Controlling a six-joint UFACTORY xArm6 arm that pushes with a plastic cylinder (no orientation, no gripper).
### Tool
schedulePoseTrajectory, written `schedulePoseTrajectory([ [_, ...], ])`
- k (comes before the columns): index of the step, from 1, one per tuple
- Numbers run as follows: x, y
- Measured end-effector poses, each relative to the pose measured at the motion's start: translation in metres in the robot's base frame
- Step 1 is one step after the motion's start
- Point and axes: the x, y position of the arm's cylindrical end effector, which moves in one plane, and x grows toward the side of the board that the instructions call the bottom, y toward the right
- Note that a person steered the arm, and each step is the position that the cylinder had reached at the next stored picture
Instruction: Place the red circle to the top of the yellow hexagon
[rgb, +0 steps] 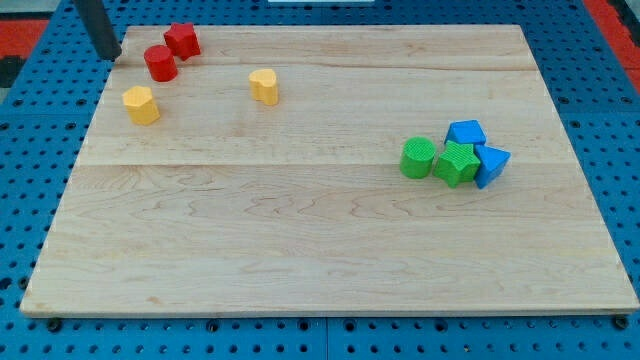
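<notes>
While the wooden board (330, 250) lies mostly bare, the red circle (160, 63) already sits just above the yellow hexagon (141, 105), so little seems left. My tip (112, 56), a bare rod with no pincer, stands beside the circle's left.

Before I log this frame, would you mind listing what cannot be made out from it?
- My tip: the rod's upper part is cut off by the view's top edge.
- Red star behind the red circle: its far side is out of sight.
- Yellow block: shape unclear at this size; yellow hexagon reads more plainly.
- Blue blocks: partly hidden by the green block.
</notes>
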Motion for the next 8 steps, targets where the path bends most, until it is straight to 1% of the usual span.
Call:
schedulePoseTrajectory([
  [1, 0.002, 0.07],
  [3, 0.003, 0.096],
  [4, 0.003, 0.163],
  [5, 0.012, 0.195],
  [7, 0.035, 0.152],
  [8, 0.035, 0.109],
])
